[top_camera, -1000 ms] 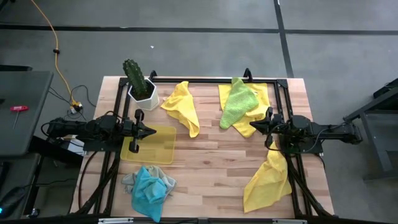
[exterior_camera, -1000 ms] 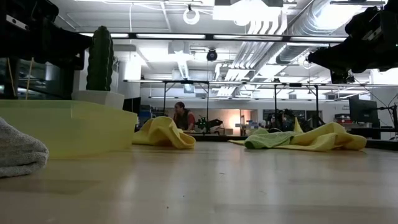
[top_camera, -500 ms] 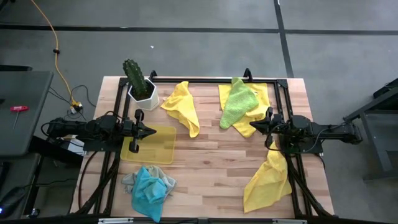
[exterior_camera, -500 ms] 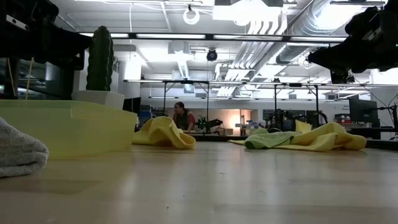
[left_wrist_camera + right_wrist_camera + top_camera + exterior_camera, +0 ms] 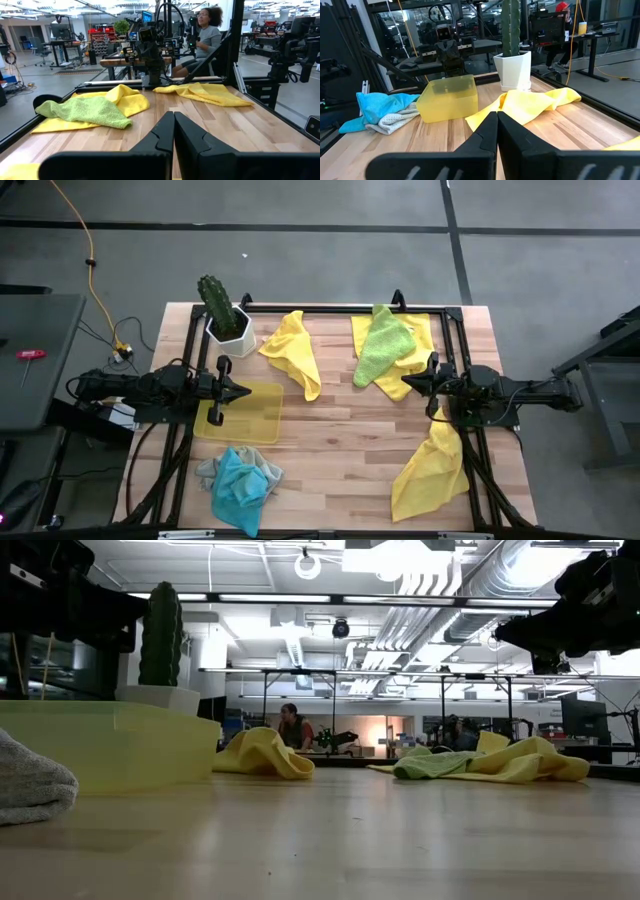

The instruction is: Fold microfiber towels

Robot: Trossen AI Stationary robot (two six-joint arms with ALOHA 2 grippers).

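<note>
Yellow towel (image 5: 431,470) lies lengthwise from right gripper (image 5: 408,386) toward table's near edge; both grippers' fingers together

Table (image 5: 340,430): pale wood planks, smooth, slight sheen. Towels (image 5: 295,350): soft napped cloth, matt. Tray (image 5: 245,412): translucent yellow plastic, glossy. Cactus pot (image 5: 232,332): white, smooth.

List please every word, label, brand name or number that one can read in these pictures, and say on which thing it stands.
None can be read.
The yellow tray, the white cactus pot and the towels, such as the lime green towel, show no print.
Signs and screens in the room behind are too blurred to read.
</note>
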